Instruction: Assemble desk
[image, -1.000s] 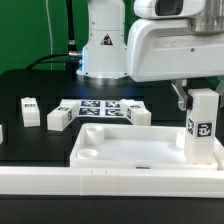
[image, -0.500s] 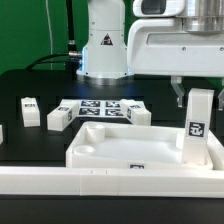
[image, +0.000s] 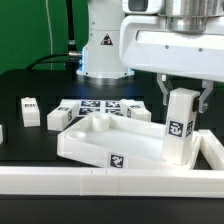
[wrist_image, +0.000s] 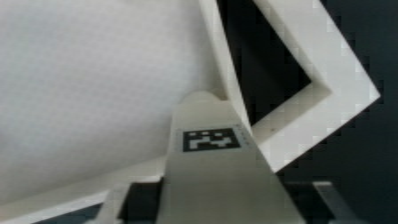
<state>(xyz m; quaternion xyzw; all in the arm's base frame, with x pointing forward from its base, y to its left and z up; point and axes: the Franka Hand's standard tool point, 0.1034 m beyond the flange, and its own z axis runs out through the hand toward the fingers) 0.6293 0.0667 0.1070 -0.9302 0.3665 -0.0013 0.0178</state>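
The desk slab (image: 105, 140) lies at the front of the table, turned at an angle, with a tag on its near side wall. A white square leg (image: 181, 125) with a tag stands upright at its corner on the exterior view's right. My gripper (image: 184, 92) is shut on the top of this leg, one finger on each side. In the wrist view the leg (wrist_image: 214, 165) runs between the dark fingers (wrist_image: 146, 200), with the slab (wrist_image: 89, 90) beyond it. Three loose legs (image: 29, 110) (image: 57, 118) (image: 140, 113) lie on the table behind the slab.
The marker board (image: 98, 108) lies flat behind the slab, between the loose legs. A long white rail (image: 100, 181) runs along the front and turns up the exterior view's right side (image: 210, 150). The robot base (image: 100, 50) stands at the back.
My gripper has moved toward the exterior view's left with the leg. The slab has swung round with it, and its near side wall with a tag now shows.
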